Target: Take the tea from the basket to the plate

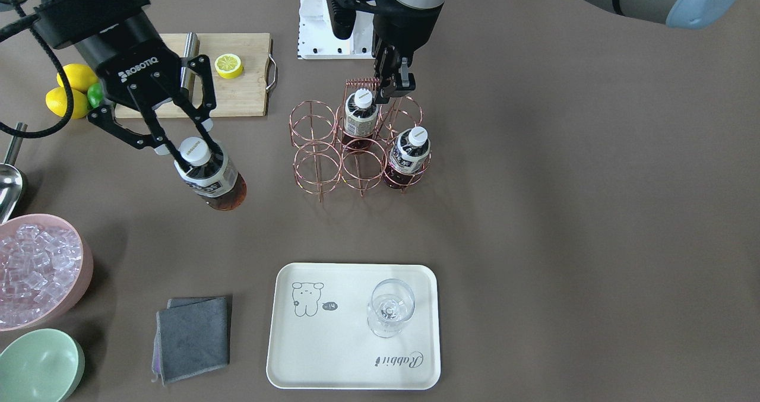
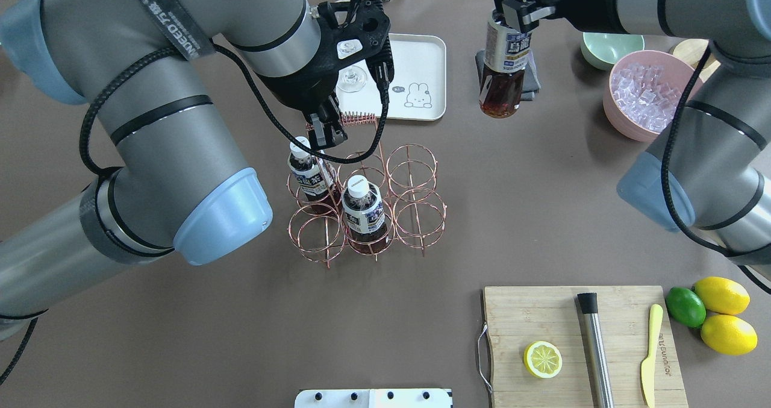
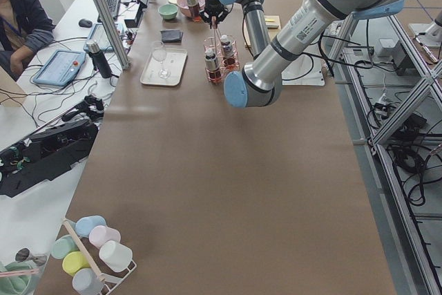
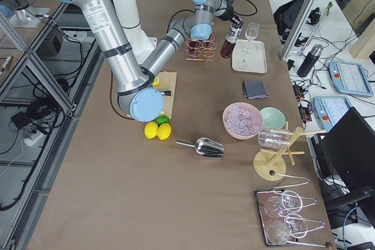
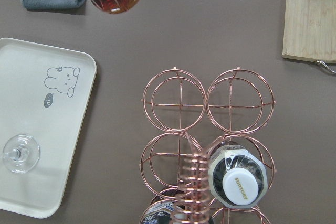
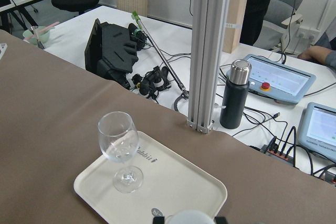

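Note:
My right gripper [image 1: 191,151] is shut on the white cap and neck of a tea bottle [image 1: 211,179]. It holds the bottle tilted above the table, left of the basket [image 1: 317,152] in the front-facing view. In the overhead view the bottle [image 2: 503,64] hangs just right of the plate [image 2: 424,52]. Two more tea bottles [image 1: 360,114] [image 1: 408,152] stand in the basket. My left gripper [image 1: 396,84] is shut on the end of the basket's coiled handle [image 1: 362,83]. The plate [image 1: 350,354] lies at the near edge and carries a wine glass [image 1: 390,307].
A pink bowl of ice [image 1: 35,271], a mint-green bowl [image 1: 38,366] and a folded grey cloth [image 1: 193,336] lie left of the plate. A cutting board [image 1: 249,87] with a lemon half [image 1: 228,65], lemons and a lime [image 1: 74,90], and a metal scoop [image 1: 9,185] sit further back.

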Controlling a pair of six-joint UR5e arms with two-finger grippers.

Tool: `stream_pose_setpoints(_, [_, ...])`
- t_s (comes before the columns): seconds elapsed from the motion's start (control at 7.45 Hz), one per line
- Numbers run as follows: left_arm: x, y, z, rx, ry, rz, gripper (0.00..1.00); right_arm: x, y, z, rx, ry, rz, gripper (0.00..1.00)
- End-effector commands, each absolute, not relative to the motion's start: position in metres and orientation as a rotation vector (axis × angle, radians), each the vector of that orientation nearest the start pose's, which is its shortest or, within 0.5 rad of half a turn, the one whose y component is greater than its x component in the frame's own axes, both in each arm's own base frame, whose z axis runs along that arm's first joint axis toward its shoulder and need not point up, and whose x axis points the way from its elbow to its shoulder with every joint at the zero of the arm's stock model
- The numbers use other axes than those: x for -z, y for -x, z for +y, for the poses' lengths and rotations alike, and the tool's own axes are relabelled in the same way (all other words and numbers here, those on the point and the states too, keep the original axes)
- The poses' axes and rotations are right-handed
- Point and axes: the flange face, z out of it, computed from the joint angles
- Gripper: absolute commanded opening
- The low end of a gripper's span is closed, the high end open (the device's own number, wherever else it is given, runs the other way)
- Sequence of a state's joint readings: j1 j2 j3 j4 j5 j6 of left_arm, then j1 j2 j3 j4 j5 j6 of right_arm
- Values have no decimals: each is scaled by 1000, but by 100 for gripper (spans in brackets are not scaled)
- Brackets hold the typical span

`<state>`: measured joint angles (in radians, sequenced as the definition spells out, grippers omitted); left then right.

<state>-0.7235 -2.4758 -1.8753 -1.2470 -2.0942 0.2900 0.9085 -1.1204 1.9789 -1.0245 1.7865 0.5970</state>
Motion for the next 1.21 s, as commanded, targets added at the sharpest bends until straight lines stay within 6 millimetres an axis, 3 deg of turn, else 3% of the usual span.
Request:
stream_pose_setpoints(0.0, [-30,-379,-465,-1251,-773,762,0,-230,241,-524,194,-971,-919,0])
stream_pose_setpoints(0.27, [-32,-342,-484,-1208,-778,755,0,-265,258,-563,143,-1110,-934,0])
stream_pose_setpoints(0.54, [-49,-283,-506,-1130,-782,760,0,-283,277,-609,68,-1199,-892,0])
stream_pose_setpoints(0.67, [-68,-262,-513,-1099,-763,763,0,-254,302,-647,40,-1212,-902,0])
stream_pose_setpoints(0.81, [-86,-238,-522,-1102,-771,738,0,-232,333,-671,-33,-1186,-927,0])
stream_pose_setpoints(0.94, [-113,-214,-535,-1148,-765,713,0,-223,362,-673,-68,-1189,-911,0])
stream_pose_setpoints(1.07, [-133,-175,-550,-1126,-753,683,0,-215,396,-661,-114,-1185,-925,0])
